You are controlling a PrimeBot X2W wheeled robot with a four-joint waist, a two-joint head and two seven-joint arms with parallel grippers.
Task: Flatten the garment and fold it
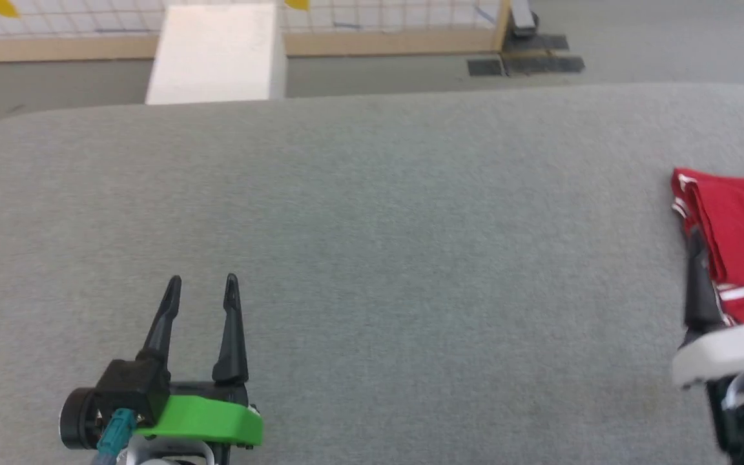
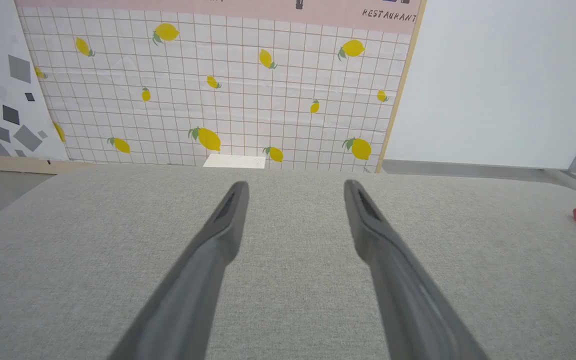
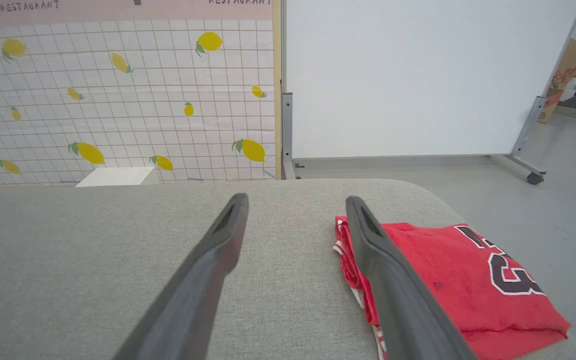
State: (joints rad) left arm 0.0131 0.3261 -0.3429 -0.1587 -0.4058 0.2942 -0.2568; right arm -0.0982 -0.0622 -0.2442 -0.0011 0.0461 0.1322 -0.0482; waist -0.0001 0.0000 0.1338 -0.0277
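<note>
Bright, even, diffuse light left only faint shadows on the desk [image 1: 372, 194]. The right pincer [image 1: 726, 237] looked blurred in the head view; wrist views bent straight lines near their edges.

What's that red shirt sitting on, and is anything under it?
The folded red shirt lies on the grey cloth-covered table, near its right edge. Some striped trim peeks out between its layers. Anything directly beneath it is covered.

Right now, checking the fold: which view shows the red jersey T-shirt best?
Right wrist view: the red jersey T-shirt lies folded, nearly whole, lettering visible. Head view cuts it at the right edge; left wrist view catches one corner.
</note>
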